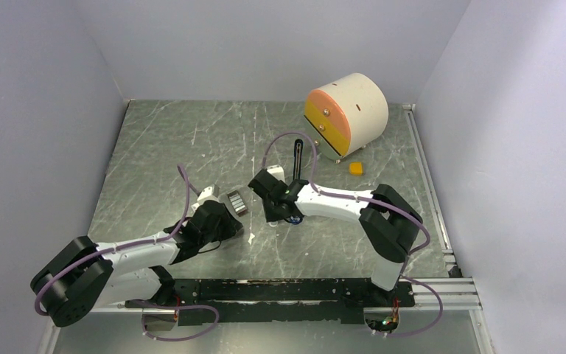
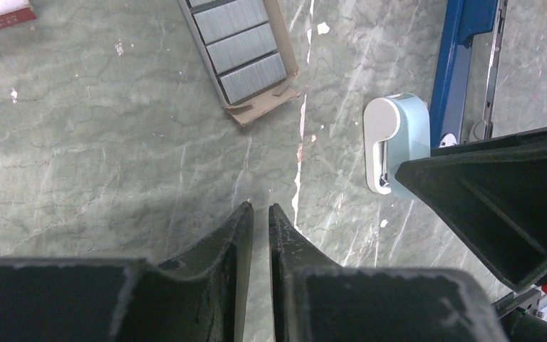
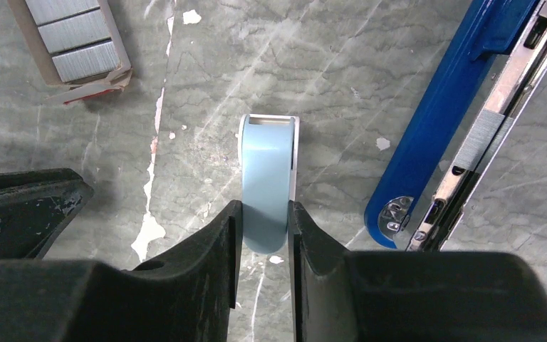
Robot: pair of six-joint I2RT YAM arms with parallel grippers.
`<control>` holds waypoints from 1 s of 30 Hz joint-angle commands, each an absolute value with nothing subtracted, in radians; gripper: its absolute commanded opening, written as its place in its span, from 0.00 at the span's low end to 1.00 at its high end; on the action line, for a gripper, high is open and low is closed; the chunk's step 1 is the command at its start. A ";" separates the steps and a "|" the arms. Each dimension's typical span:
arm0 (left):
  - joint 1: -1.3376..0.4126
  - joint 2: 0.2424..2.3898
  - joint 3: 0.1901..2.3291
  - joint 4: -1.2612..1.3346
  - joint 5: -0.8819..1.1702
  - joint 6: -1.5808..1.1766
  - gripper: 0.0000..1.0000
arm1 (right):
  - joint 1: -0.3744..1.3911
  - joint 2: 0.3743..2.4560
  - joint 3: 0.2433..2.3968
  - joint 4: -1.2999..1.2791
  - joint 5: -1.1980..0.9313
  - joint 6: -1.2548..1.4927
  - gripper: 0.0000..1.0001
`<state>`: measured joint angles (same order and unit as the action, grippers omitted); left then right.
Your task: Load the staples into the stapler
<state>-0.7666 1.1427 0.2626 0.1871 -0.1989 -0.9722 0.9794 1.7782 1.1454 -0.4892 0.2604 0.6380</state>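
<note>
1. Step in hand, as judged: a side step rather than loading proper. The right pincer (image 3: pixel 265 208) is clamped on the pale-blue piece (image 3: pixel 267 160), which rests on the tabletop (image 1: pixel 184 140) just beside the stapler (image 3: pixel 438 121).
2. State of the left pincer (image 2: pixel 261 209): jaws all but together, a thin slit between them, nothing in it. It hangs over bare tabletop near the centre, on the near side of the staples (image 2: pixel 246 46).
3. Position of the staples: in an open cardboard tray (image 2: pixel 256 114) just left of the tabletop's centre, apart from both pincers.
4. Position of the stapler: folded open just right of centre, metal channel exposed. A ribbed grey stretch in the channel may be a strip already seated; cannot tell.
5. Next move, as judged: set the pale-blue piece aside and release it. Then one pincer takes a single strip by its long sides, lined up with the channel.
6. Count:
   - stapler, one
   - pale-blue piece, one
   - tray, one, with three staple blocks in full view and a fourth cut by the picture's edge
   - pincers, two
   - red-and-white box (image 2: pixel 0 14), one
   - round drawer unit (image 1: pixel 346 114), one
   - yellow block (image 1: pixel 355 168), one
</note>
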 commanded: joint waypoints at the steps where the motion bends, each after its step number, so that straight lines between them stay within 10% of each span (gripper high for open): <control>1: -0.764 1.119 0.263 0.180 -0.222 -0.962 0.21 | 0.957 1.758 1.129 -0.468 0.276 0.631 0.31; 15: -0.765 1.093 0.332 0.120 -0.234 -0.914 0.45 | 0.815 1.628 1.321 -0.441 0.488 0.498 0.65; 22: -0.765 1.034 0.386 0.034 -0.254 -0.869 0.95 | 0.728 1.674 1.371 -0.344 0.588 0.423 0.83; 30: -0.765 1.008 0.431 0.035 -0.187 -0.807 0.90 | 0.661 1.814 1.487 -0.329 0.589 0.366 0.83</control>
